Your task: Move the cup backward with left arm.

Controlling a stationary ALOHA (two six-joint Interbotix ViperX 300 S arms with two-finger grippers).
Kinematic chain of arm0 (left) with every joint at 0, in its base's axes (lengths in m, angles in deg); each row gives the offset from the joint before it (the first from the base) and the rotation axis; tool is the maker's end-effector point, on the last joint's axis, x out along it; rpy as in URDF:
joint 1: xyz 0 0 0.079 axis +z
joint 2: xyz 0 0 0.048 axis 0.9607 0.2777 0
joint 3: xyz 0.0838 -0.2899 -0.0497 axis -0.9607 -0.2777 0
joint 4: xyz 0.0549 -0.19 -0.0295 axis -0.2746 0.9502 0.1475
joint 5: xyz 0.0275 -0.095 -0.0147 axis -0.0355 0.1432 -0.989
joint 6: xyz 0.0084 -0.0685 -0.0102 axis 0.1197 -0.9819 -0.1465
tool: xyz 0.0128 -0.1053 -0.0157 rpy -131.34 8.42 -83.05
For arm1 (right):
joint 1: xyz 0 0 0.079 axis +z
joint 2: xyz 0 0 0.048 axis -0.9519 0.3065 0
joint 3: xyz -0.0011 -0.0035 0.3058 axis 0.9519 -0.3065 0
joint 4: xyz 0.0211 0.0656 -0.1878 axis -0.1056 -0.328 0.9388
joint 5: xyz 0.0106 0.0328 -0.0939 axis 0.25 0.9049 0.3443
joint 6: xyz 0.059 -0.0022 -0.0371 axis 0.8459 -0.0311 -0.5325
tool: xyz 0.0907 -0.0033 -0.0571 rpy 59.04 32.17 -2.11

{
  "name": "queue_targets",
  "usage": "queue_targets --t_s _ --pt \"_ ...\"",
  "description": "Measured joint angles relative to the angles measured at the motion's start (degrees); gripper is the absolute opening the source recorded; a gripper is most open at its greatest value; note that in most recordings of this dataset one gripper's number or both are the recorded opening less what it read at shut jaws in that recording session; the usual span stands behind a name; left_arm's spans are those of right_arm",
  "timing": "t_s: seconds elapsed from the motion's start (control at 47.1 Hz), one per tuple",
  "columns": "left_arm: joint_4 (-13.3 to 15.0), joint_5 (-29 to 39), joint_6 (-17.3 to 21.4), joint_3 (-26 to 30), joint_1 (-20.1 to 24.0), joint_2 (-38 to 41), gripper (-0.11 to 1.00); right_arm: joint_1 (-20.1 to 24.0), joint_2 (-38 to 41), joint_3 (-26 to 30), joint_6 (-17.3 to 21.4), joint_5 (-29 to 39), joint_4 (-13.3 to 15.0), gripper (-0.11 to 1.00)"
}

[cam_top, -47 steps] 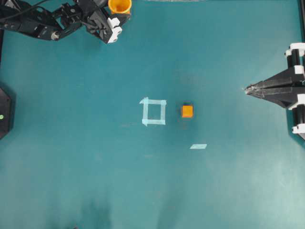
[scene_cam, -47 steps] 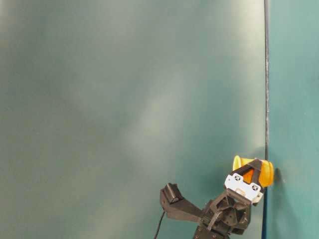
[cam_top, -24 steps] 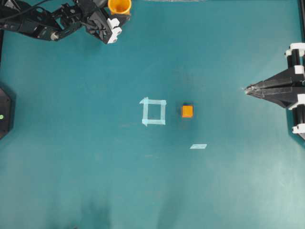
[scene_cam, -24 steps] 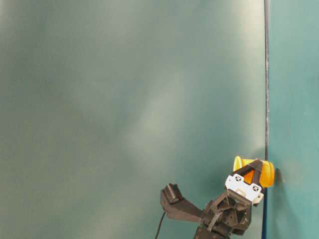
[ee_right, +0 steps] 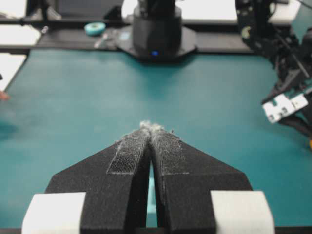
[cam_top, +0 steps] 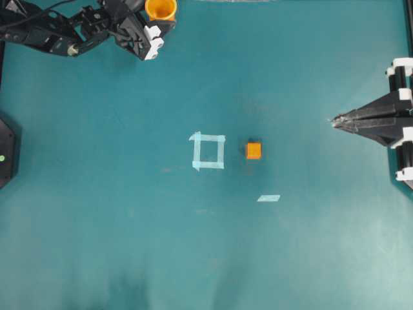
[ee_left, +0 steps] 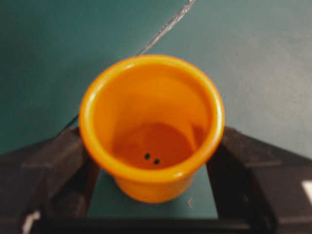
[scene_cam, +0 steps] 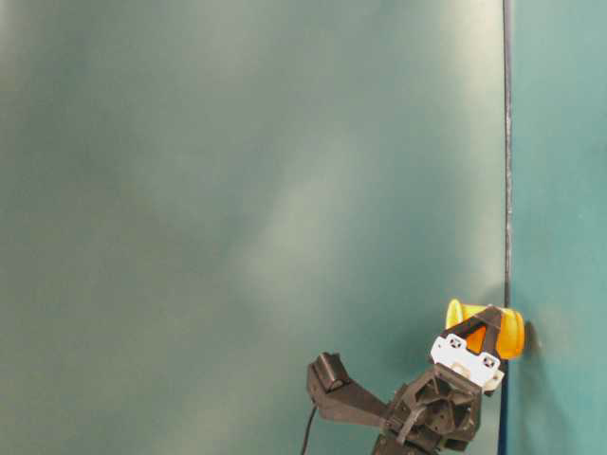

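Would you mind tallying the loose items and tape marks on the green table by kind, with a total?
Cups: 1, the orange cup at the far edge
Cubes: 1, the orange cube
Tape squares: 1, the tape square
Tape strips: 1, the tape strip
Total: 4

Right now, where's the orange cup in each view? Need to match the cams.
Overhead: cup at the top edge, left of centre, between the left gripper fingers.
Table-level: cup at lower right, lying sideways in this picture, beside the dark vertical table edge.
Left wrist: cup fills the centre, mouth toward the camera, a black finger on each side.
Right wrist: only an orange sliver at the right edge, probably the cup.
Shared landmark: the left gripper's white parts.
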Motion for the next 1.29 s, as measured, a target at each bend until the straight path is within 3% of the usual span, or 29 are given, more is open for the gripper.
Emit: queue_targets --t_s 1.294 --pt "-0.09 -1.05 0.0 -0.18 -0.09 0.0 0.64 0.0 0.0 0.0 0.0 0.0 0.0 0.0"
